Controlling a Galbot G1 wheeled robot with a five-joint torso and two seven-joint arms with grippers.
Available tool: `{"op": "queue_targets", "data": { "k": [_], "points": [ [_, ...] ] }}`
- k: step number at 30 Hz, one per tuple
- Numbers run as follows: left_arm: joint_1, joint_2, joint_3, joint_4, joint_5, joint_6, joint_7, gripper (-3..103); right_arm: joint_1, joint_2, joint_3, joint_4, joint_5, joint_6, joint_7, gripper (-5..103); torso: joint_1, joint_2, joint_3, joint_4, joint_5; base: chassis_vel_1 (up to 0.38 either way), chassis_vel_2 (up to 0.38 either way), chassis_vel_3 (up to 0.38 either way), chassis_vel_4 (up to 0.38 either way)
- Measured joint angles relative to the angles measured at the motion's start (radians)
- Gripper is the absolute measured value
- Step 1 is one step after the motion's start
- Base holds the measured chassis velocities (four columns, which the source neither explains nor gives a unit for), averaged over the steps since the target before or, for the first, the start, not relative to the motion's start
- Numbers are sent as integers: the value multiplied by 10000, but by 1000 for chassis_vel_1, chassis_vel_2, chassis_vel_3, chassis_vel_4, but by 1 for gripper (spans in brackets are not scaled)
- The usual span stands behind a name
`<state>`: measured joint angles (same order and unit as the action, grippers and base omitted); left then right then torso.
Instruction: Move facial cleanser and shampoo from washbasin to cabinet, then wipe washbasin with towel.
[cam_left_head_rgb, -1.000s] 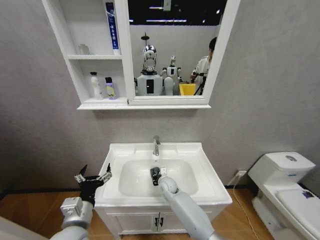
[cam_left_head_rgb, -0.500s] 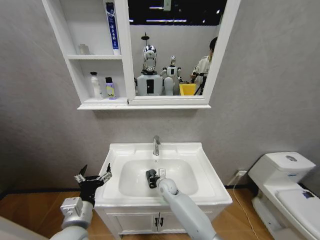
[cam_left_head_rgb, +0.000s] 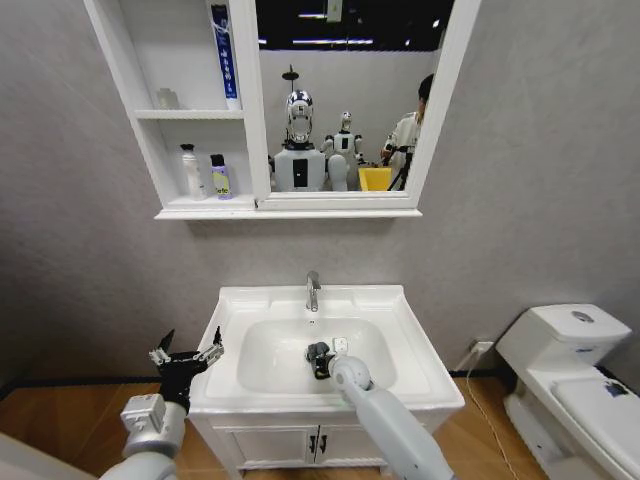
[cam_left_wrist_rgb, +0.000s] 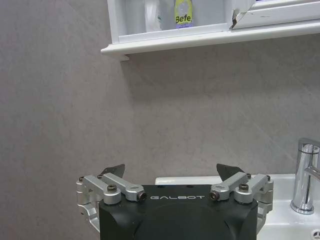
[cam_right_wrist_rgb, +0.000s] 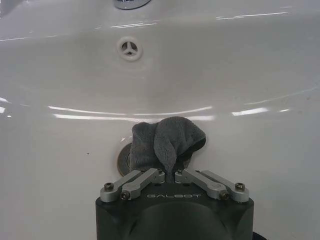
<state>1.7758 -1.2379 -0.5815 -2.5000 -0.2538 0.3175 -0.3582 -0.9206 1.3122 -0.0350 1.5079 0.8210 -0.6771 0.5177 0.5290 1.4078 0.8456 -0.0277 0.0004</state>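
Rightward across the washbasin (cam_left_head_rgb: 412, 345) bowl went the right gripper (cam_right_wrist_rgb: 171, 173), jaws pinching the towel (cam_right_wrist_rgb: 165, 141); left gripper (cam_left_wrist_rgb: 170, 172) waits, jaws wide.

One washbasin (cam_left_head_rgb: 400, 330), one cabinet (cam_left_head_rgb: 140, 130), one towel (cam_right_wrist_rgb: 165, 142), one toilet (cam_left_head_rgb: 570, 360), two bottles (cam_left_head_rgb: 205, 172), one blue tube (cam_left_head_rgb: 224, 55).

Towel in the washbasin bowl, 2 bottles on the cabinet shelf.

The dark grey towel (cam_right_wrist_rgb: 167, 142) lies bunched over the drain (cam_right_wrist_rgb: 123, 160) of the white washbasin (cam_left_head_rgb: 405, 335); the white bottle (cam_left_head_rgb: 190, 171) and purple-labelled bottle (cam_left_head_rgb: 220, 177) stand upright in the cabinet (cam_left_head_rgb: 150, 140).
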Motion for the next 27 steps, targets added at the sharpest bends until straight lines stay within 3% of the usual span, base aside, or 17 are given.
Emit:
{"op": "queue_targets", "data": {
  "k": [27],
  "points": [
    [0, 0, 0, 0, 0, 0, 0, 100, -352, -1799, 707, 1243, -976, 167, 343, 3, 0, 0, 1, 0, -1, 0, 0, 0, 0]
  ]
}}
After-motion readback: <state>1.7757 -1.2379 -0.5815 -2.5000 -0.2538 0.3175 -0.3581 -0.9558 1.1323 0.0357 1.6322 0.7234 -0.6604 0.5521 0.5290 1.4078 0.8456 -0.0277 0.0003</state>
